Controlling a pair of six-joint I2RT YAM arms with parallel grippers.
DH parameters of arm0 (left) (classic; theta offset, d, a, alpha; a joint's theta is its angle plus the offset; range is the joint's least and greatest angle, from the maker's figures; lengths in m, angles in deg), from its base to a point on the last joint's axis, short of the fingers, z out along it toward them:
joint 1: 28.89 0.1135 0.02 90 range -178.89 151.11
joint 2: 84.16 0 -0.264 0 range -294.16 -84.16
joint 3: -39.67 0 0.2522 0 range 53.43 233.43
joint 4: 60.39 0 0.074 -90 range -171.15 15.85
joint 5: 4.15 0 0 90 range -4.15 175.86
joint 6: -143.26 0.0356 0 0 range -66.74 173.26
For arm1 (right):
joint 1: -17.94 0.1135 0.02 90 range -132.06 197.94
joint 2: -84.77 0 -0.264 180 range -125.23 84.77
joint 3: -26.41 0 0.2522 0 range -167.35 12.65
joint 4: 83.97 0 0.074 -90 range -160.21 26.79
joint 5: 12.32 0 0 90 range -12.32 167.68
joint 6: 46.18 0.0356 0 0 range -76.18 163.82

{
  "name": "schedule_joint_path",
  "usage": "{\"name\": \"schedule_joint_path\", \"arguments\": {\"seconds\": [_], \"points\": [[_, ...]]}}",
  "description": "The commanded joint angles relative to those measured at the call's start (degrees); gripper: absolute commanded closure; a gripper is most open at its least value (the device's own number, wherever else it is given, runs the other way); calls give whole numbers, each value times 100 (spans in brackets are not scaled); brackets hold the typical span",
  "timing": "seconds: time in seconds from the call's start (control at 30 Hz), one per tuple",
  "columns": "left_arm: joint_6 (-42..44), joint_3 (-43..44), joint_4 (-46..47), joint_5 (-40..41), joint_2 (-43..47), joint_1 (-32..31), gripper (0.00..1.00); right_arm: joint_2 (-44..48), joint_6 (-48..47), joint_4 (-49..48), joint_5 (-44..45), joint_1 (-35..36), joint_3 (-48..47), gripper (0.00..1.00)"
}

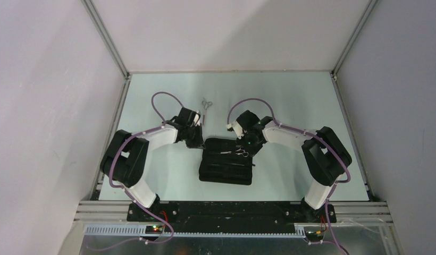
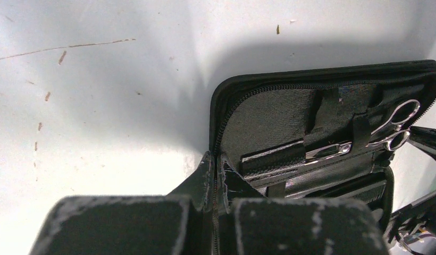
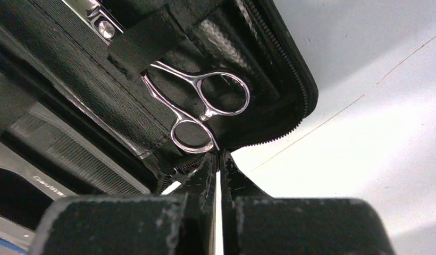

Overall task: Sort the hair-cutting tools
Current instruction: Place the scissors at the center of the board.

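A black zip pouch (image 1: 226,172) lies open mid-table. One pair of silver scissors (image 1: 241,153) is tucked under straps in its upper half; its blades (image 2: 333,150) and ring handles (image 3: 205,101) show in both wrist views. A second pair of scissors (image 1: 206,104) lies loose on the table behind the pouch. A ribbed, comb-like black strip (image 3: 72,149) sits in the lower half. My left gripper (image 2: 216,159) is shut on the pouch's (image 2: 269,106) zipper edge at its left corner. My right gripper (image 3: 219,155) is shut, its tips pinching the finger rest on the scissors' ring handle.
Both arms (image 1: 152,138) (image 1: 290,135) bend inward over the table's middle. Grey walls and a metal frame (image 1: 107,37) close in the pale table on three sides. Purple cables loop above each wrist.
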Motion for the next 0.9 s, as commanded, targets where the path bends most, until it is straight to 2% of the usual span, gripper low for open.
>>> {"name": "schedule_joint_path", "arguments": {"seconds": [0.0,0.13,0.23,0.43,0.63,0.73,0.87], "points": [[-208,-129,169,-378,77,-76,100,1,586,-18,-268,27,-296,100],[-258,-179,222,-416,109,-78,100,-54,960,6,-303,10,-360,97],[-303,-209,244,-428,137,-80,100,-77,1206,76,-252,7,-358,91],[-384,-275,290,-497,201,-76,100,-92,1479,252,-172,-10,-350,88],[-537,-368,371,-610,303,-152,100,442,1685,-47,-175,-50,-132,76],[-673,-460,452,-635,364,-178,100,689,1804,-174,-216,-198,36,67],[-848,-616,556,-637,529,-225,97,1438,1883,-556,-33,-311,519,64]]}}
